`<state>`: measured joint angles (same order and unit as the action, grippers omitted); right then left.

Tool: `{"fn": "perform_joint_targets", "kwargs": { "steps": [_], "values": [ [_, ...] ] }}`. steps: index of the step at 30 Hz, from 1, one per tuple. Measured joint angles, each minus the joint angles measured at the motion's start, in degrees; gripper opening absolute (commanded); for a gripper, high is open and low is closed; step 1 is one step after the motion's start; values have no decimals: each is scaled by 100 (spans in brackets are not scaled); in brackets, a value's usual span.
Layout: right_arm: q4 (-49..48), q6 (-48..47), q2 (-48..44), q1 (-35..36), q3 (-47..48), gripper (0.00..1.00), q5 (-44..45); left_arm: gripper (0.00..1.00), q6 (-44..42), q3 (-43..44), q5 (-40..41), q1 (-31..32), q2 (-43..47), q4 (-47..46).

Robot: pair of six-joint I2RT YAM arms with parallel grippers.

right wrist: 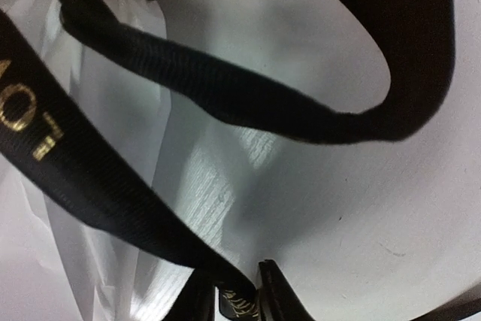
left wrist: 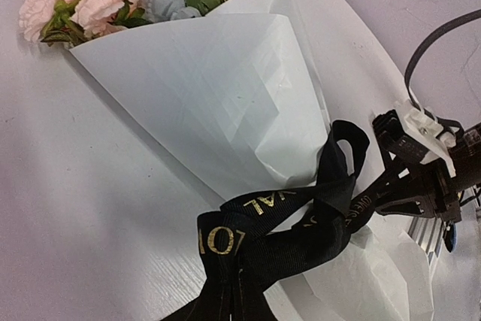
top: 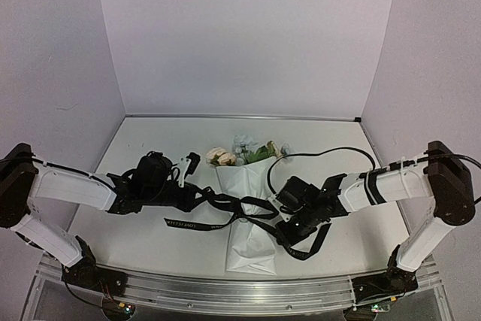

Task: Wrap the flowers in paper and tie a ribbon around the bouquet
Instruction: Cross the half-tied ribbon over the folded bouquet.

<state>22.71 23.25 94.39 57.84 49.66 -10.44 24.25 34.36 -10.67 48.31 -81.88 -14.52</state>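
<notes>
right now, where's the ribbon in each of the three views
top external: the ribbon lies across the narrow middle of the paper cone, centre of the frame.
left wrist: lower centre, looped round the cone's waist.
right wrist: close up, two black bands, one running down to bottom centre.
shared landmark: the white paper cone.
</notes>
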Motion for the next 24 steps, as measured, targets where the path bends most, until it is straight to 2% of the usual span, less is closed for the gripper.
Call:
{"fn": "perform_joint_targets", "kwargs": {
  "steps": [3, 5, 7, 9, 14, 17, 22, 24],
  "values": [
    [-82, 98, -2, 0, -77, 13, 58, 15, 158, -187, 172, -1, 189, -31],
    [-89, 131, -6, 0, -110, 18, 59, 26, 267, -309, 245, 1, 319, -31],
    [-97, 172, -12, 0, -121, 24, 55, 32, 331, -369, 306, 1, 423, -30],
    [-132, 223, -23, 0, -129, 31, 51, 33, 341, -386, 336, 1, 511, -30],
    [-223, 287, -59, 0, -158, 31, 30, 38, 309, -386, 338, 1, 794, 21],
    [-329, 346, -154, 0, -260, 38, 30, 39, 178, -309, 330, 3, 1058, 220],
    [-470, 444, -396, 0, -469, 57, 37, 40, -312, 479, 325, 268, 1009, 779],
    [-561, 488, -563, 0, -598, 60, 56, 40, -564, 1068, 331, 523, 692, 1073]
  ]
}}
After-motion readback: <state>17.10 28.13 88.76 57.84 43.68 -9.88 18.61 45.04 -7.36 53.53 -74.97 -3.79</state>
